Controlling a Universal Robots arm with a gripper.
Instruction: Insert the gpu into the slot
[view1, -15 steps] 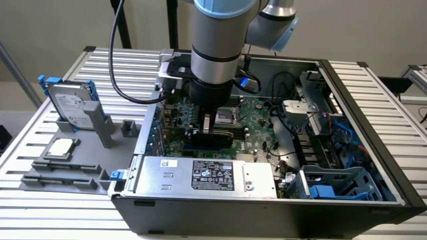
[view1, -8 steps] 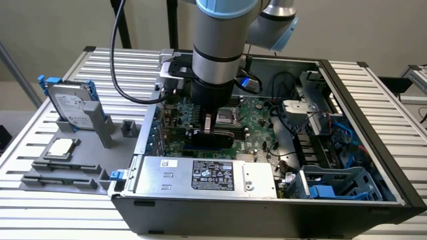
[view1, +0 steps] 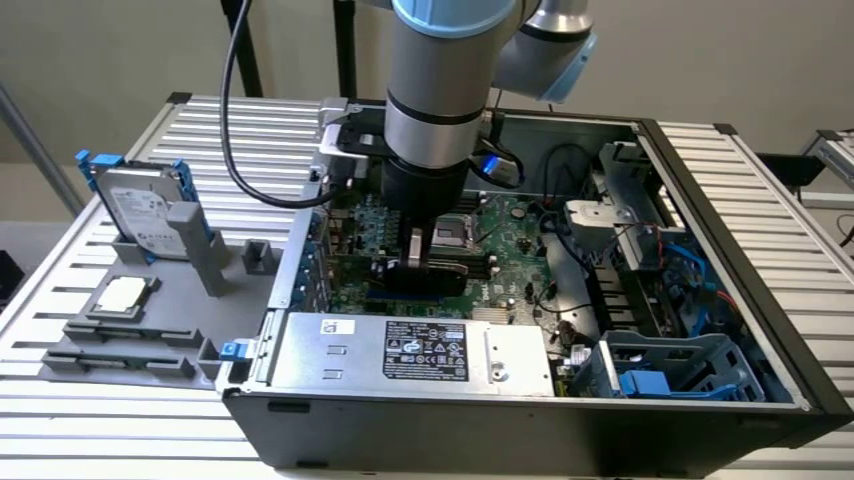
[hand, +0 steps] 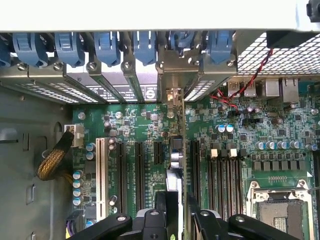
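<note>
A ribbed aluminium-profile table (view1: 801, 200) carries an open black steel computer case (view1: 534, 440), lying on its side with its interior exposed. A Universal Robots arm (view1: 434, 100), silver-grey with pale blue joint caps, reaches straight down into the chassis from above. Along the near wall of the case sits a boxy, silver, labelled power supply (view1: 320, 350). Beyond it lies the green motherboard (view1: 514, 255), which the wrist view shows studded with round capacitors and crossed by long black expansion connectors (hand: 145, 125). A blue plastic drive cage (view1: 667, 365) fills the near corner on the exterior view's right. Outside the case, on the exterior view's left, a flat metal hard drive (view1: 140, 210) stands propped in a grey holder.

The gpu (view1: 447, 277), a thin black rectangular card, stands on edge near the middle of the board. The gripper (view1: 418, 255) has its dark fingers pressed against both faces of the card. From the wrist the card appears edge-on (hand: 176, 150), running between the fingertips (hand: 176, 202) toward a row of rounded blue retention clips (hand: 107, 47). The slot (view1: 395, 297), a narrow bright-blue strip, shows directly beneath the card's lower edge. Whether the card is fully seated cannot be told. A square metal-topped processor chip (view1: 123, 294) rests on a grey fixture nearer the camera than the hard drive.
</note>
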